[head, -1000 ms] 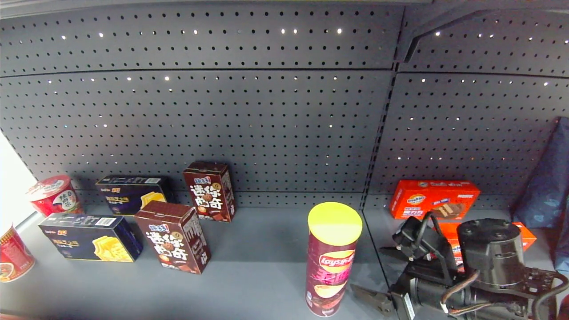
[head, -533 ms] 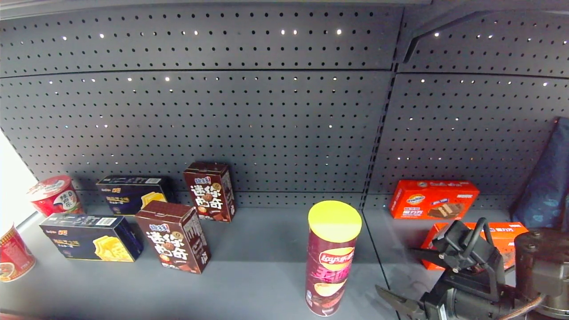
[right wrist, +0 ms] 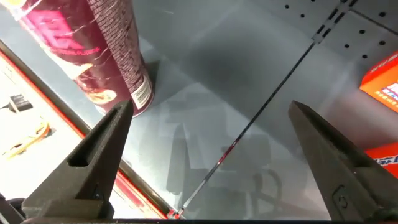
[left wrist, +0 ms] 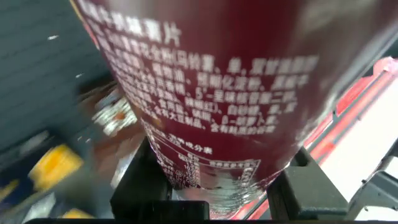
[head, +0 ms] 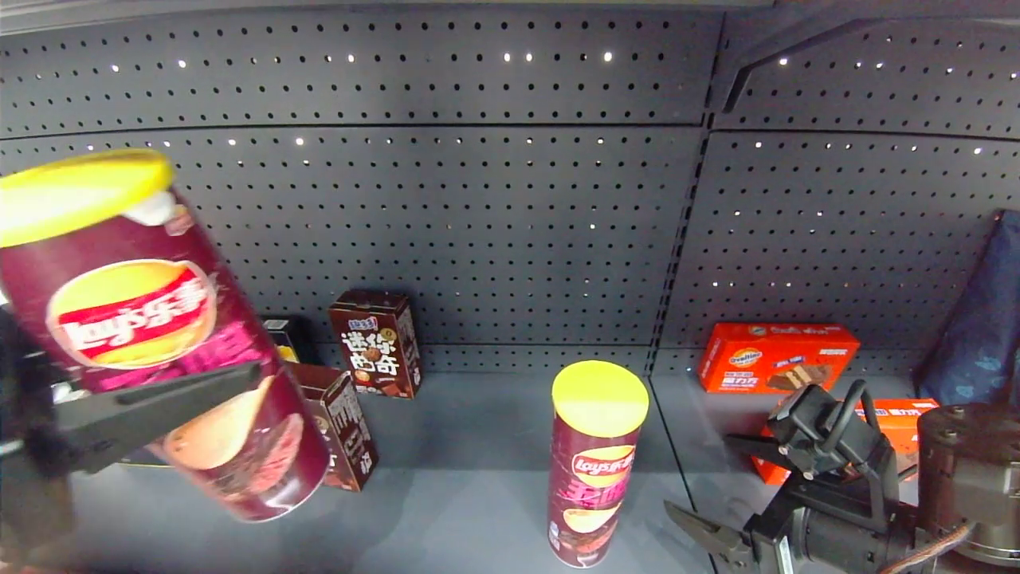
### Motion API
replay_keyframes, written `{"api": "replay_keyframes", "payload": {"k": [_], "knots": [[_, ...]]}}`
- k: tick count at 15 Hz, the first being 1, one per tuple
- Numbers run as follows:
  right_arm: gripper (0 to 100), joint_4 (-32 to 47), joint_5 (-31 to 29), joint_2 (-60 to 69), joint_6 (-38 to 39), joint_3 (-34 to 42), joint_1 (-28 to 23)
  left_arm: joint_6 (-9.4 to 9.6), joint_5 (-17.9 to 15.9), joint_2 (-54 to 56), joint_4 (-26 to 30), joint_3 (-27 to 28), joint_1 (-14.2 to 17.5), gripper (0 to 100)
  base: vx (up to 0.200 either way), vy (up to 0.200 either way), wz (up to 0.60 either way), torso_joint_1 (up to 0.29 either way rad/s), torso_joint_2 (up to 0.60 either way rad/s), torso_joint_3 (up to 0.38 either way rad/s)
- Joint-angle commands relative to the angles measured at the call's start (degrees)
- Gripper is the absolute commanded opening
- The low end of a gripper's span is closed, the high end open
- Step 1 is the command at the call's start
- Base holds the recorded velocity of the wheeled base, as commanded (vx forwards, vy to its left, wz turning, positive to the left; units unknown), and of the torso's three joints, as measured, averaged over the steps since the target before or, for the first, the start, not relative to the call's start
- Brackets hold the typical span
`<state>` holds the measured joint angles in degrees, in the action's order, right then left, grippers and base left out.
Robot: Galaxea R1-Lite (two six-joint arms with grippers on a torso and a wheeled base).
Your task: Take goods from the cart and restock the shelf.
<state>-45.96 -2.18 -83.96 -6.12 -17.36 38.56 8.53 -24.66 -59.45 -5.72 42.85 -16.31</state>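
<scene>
Partly done, I judge: one chip can [head: 598, 470] already stands on the shelf [head: 470, 494] at lower centre. A second can [head: 151, 335], tilted, is at the left of the head view, clamped in the left claw [left wrist: 227, 186] above the shelf and not yet set down. The right claw [right wrist: 211, 112], lower right, is spread apart and holds nothing. Counted: two cans, two brown boxes [head: 376, 343], two orange boxes [head: 777, 355]. Goods behind the held can are hidden.

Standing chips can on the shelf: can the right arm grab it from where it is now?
Probably yes. The right gripper is open and empty, just beside the standing chips can, with only bare shelf between them. The left gripper holds another can farther off.
</scene>
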Motion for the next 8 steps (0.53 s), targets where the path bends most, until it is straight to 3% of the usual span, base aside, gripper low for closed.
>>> {"api": "replay_keyframes", "payload": {"k": [1, 5, 8], "knots": [[100, -0.2, 0.1, -0.3, 0.0, -0.5, -0.1, -0.45, 3.7, -15.5, -4.5, 4.4, -9.1, 0, 0.0, 0.0, 0.0, 0.0, 0.0, 0.0], [100, -0.2, 0.3, -0.5, 0.1, -0.7, -0.2, -1.59, 5.1, -26.6, -15.6, 5.0, -14.3, 0, 0.0, 0.0, 0.0, 0.0, 0.0, 0.0], [100, -0.2, 0.4, -0.6, 0.1, -1.4, -0.4, -1.24, 6.8, -33.7, -17.9, 8.2, -15.4, 0, 0.0, 0.0, 0.0, 0.0, 0.0, 0.0]]}}
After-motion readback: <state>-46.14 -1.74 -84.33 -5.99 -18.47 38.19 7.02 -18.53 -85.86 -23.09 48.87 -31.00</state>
